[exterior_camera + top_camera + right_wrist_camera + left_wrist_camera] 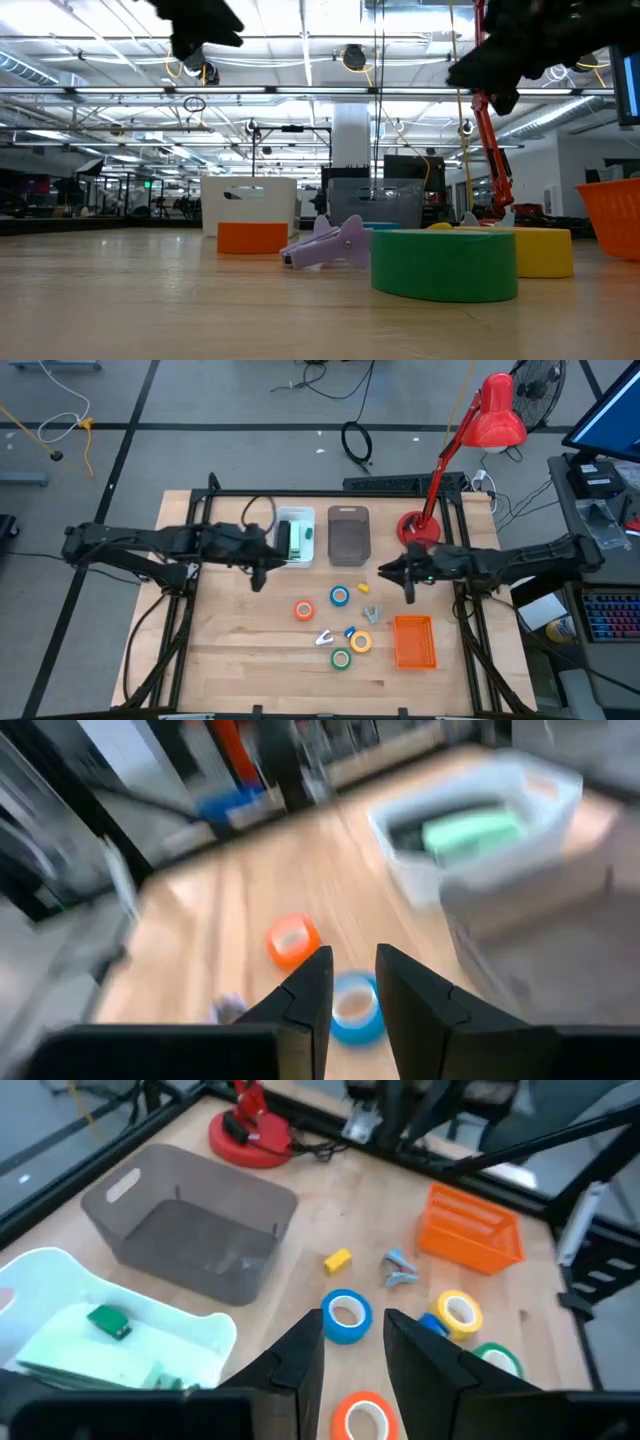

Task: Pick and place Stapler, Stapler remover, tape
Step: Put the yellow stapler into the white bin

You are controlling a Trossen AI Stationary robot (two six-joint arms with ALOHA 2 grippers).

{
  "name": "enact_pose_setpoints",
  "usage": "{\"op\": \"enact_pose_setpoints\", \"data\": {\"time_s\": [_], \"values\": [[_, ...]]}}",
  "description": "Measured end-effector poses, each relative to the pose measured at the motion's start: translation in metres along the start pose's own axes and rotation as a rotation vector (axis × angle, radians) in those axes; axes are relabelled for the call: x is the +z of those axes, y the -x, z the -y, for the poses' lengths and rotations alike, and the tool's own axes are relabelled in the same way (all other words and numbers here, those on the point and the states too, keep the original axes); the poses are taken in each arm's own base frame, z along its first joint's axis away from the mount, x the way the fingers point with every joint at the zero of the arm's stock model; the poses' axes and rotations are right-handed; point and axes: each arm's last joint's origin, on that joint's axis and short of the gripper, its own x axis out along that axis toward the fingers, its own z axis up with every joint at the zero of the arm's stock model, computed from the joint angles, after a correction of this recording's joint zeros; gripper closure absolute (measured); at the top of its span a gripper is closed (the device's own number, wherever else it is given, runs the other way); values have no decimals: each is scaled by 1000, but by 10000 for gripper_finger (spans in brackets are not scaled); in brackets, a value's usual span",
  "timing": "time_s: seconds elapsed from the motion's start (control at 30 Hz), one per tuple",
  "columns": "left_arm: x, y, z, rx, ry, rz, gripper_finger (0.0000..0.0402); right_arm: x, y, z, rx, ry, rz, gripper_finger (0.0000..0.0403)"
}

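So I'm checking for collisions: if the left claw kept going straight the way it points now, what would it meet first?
Probably the blue tape roll: in the left wrist view it lies dead ahead between the left claw's parted fingers. The orange roll sits nearer but lower, so depth leaves some doubt.

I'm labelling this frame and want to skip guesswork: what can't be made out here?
- Contents of the white bin: too small in the high view, cut by the edge in the left wrist view.
- Blue tape: blurred and part hidden by the right gripper in the right wrist view.
- Small blue item beside the yellow tape: mostly hidden.
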Motion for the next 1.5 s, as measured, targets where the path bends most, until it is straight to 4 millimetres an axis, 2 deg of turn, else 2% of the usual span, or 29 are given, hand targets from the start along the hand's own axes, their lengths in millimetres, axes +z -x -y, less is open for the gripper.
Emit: {"op": "enact_pose_setpoints", "data": {"time_s": [0.23, 0.43, 0.77, 1.03, 1.5], "values": [[-27, 28, -12, -27, 31, 68, 293, 5, -37, -7, -131, 32, -287, 330], [-37, 39, -16, -41, 36, 96, 293, 2, -54, -9, -183, 42, -417, 327], [-39, 40, -17, -35, -32, 90, 293, -12, -71, -10, -141, -38, -590, 272], [-44, 40, -19, -7, -29, 40, 293, -27, -86, -3, -179, -29, -660, 227], [-46, 40, -20, -3, -10, 22, 293, -50, -110, 5, -246, -6, -714, 218]]}}
